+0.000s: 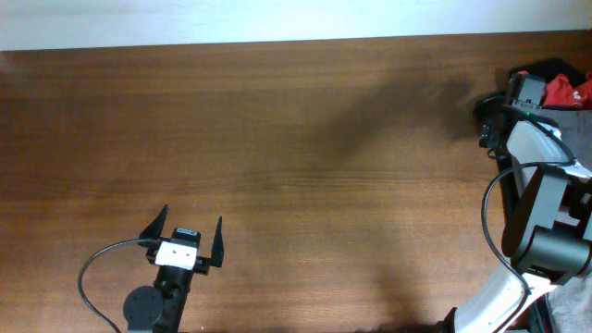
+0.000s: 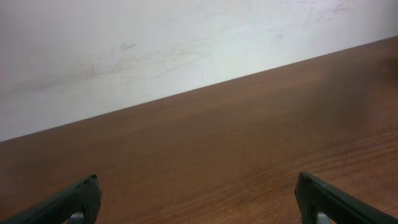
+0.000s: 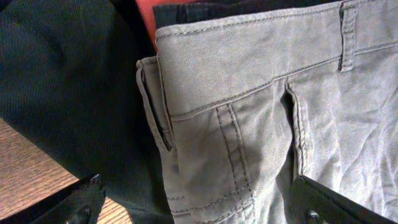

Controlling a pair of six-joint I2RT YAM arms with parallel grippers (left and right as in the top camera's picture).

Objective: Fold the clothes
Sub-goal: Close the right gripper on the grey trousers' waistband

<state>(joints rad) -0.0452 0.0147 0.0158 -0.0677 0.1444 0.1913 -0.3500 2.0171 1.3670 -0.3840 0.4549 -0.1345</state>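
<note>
The grey-olive shorts [image 3: 261,106] fill the right wrist view, waistband and belt loop up, seams running down. They lie on a dark navy garment [image 3: 68,81]. My right gripper [image 3: 199,202] is open just above the shorts, its fingers either side of the cloth, holding nothing. In the overhead view the right arm [image 1: 532,157] reaches to the table's far right edge, and the shorts are partly hidden there. My left gripper [image 1: 190,239] is open and empty over bare wood near the front left; it also shows in the left wrist view [image 2: 199,199].
A red garment [image 1: 566,91] lies at the far right edge beside the right arm, and shows as a red strip in the right wrist view [image 3: 146,18]. The brown wooden table [image 1: 277,139] runs to a white wall at the back.
</note>
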